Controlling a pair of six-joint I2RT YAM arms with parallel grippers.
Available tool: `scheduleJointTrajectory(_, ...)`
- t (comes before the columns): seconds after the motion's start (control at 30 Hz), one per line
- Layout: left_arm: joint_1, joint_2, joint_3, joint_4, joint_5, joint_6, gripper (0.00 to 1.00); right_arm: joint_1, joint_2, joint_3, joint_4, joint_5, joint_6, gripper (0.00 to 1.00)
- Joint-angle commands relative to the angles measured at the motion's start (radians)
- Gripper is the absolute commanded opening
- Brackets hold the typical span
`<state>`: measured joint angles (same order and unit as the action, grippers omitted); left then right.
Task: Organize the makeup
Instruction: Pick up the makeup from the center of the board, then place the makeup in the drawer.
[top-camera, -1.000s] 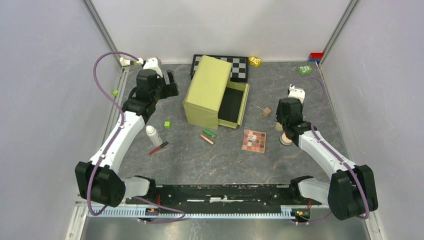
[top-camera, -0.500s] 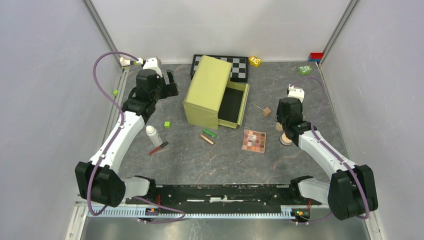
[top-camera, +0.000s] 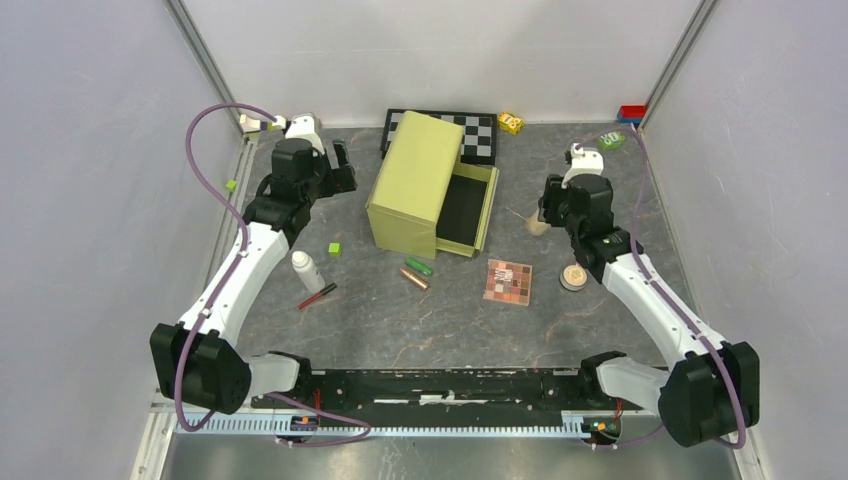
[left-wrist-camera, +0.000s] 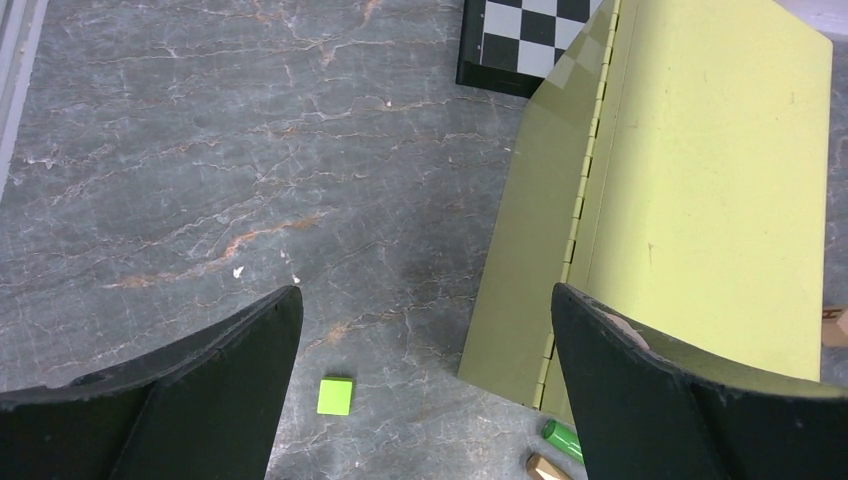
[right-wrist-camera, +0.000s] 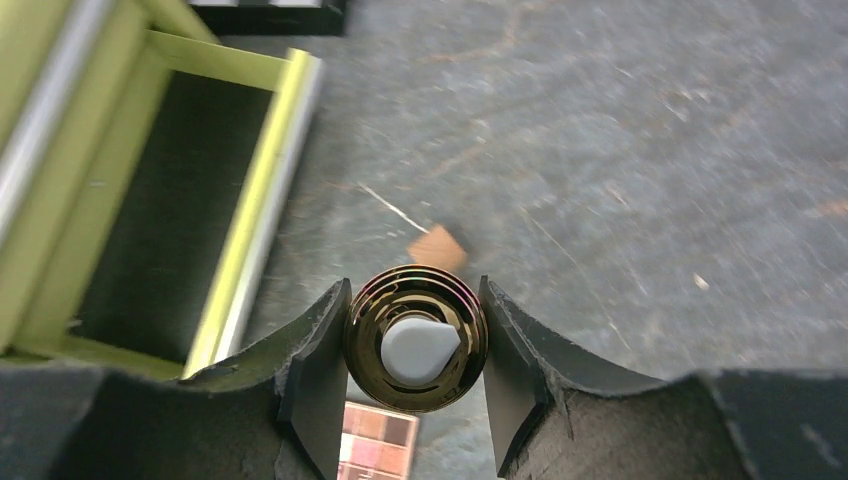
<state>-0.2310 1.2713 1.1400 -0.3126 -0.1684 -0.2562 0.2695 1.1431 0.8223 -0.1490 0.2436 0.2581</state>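
The right end effector (right-wrist-camera: 413, 300) has swung from beside the round peach compact (top-camera: 573, 275) toward the open olive-green box (top-camera: 462, 205). It is clenched on a round gold-rimmed cosmetic (right-wrist-camera: 415, 350), held above the grey marbled desk (top-camera: 400, 320). Stowing it in the box looks to be the next step. The left end effector (left-wrist-camera: 425, 300) hangs spread and empty.

Counter (left-wrist-camera: 200, 150) looks like matt, veined grey stone; olive box (left-wrist-camera: 700, 180) smooth, matt; gold-capped bottle (right-wrist-camera: 415, 340) gleams metallic on top.

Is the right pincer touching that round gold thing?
Touching. In the right wrist view, the right pincer presses both sides of the round gold thing, no gap.
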Motion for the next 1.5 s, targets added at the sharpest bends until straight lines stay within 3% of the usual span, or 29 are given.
scheduleJointTrajectory(0.0, 0.004, 0.003, 0.024, 0.007, 0.022, -0.025, 1.00, 0.022, -0.013, 0.083, 0.157, -0.227, 0.007, 0.00)
scheduleJointTrajectory(0.1, 0.005, 0.008, 0.026, 0.006, 0.024, -0.025, 1.00, 0.043, 0.012, 0.099, 0.241, -0.374, 0.043, 0.00)
scheduleJointTrajectory(0.33, 0.005, 0.002, 0.026, 0.006, 0.024, -0.025, 1.00, 0.126, 0.149, 0.224, 0.245, -0.470, 0.045, 0.00)
scheduleJointTrajectory(0.67, 0.010, -0.006, 0.024, 0.003, 0.020, -0.022, 1.00, 0.180, 0.336, 0.366, 0.167, -0.448, 0.031, 0.00)
scheduleJointTrajectory(1.47, 0.019, 0.005, 0.027, 0.001, 0.029, -0.023, 1.00, 0.185, 0.673, 0.681, -0.201, -0.399, -0.018, 0.04)
